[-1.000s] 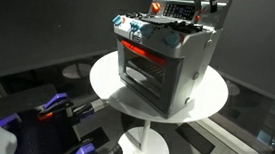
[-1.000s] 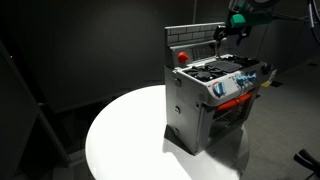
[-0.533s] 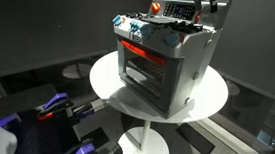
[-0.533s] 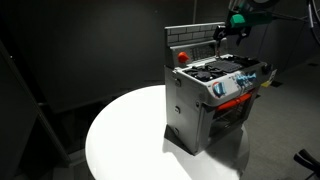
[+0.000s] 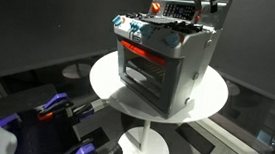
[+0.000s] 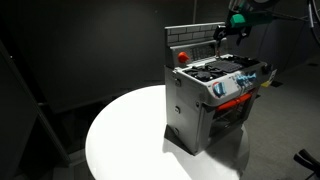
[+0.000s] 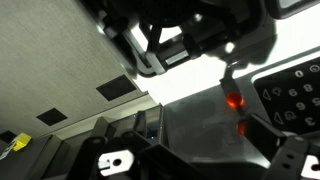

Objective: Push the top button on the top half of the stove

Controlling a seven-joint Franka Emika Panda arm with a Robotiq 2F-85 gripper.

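The small grey stove (image 5: 165,54) stands on a round white table (image 5: 107,84), its oven door handle red; it also shows in an exterior view (image 6: 215,95). Its upright back panel (image 6: 198,38) carries a round red knob (image 6: 182,56) and a dark strip of small buttons (image 7: 295,92). My gripper (image 6: 228,30) hovers at the top of that panel, above the black burners, also seen in an exterior view (image 5: 199,4). In the wrist view my gripper (image 7: 200,150) faces the grey panel (image 7: 185,120) close up, jaws apart and empty, with the red knob (image 7: 234,100) just ahead.
The table edge (image 6: 100,130) lies in front of the stove. Dark curtains surround the scene. Blue and black equipment (image 5: 59,110) sits on the floor below the table.
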